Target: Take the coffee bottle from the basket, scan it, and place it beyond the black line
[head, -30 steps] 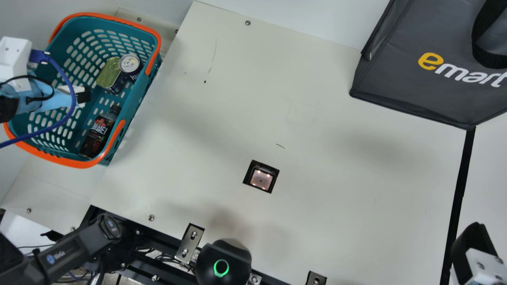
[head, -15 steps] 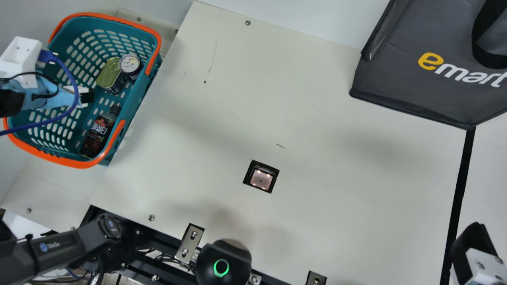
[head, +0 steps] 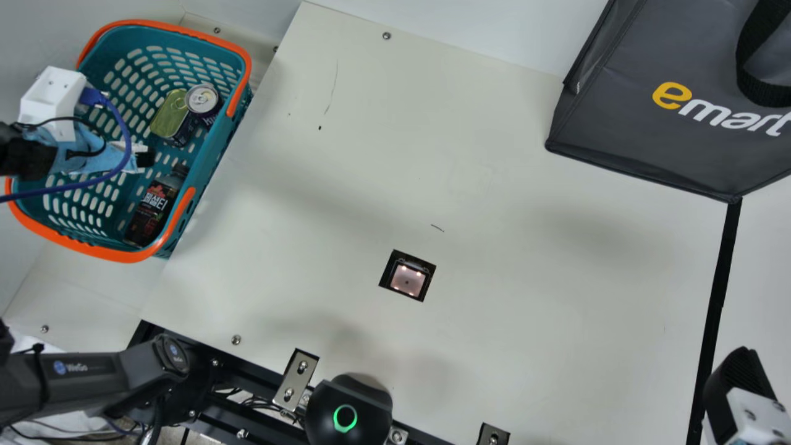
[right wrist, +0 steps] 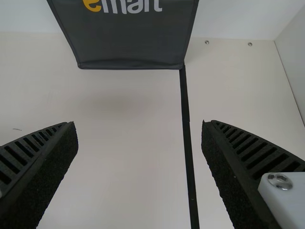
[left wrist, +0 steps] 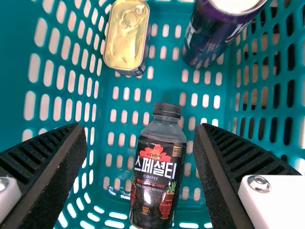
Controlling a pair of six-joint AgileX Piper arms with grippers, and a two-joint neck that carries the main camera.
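Coffee bottle (left wrist: 156, 179) lies in basket (head: 207, 157), beyond left gripper (head: 146, 158), framed between its widely parted fingers, touching neither.

Pale walls (head: 482, 21) border a cream tabletop (head: 525, 309); small screws (head: 387, 36) dot its edges.

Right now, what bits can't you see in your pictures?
- Underside of the coffee bottle: left wrist view, faces away from the camera.
- Top of the grey bag: main view, cut off by the edge.
- Part of the can's lid: left wrist view, cut off by the edge.
- Near end of the black line: right wrist view, cut off below.
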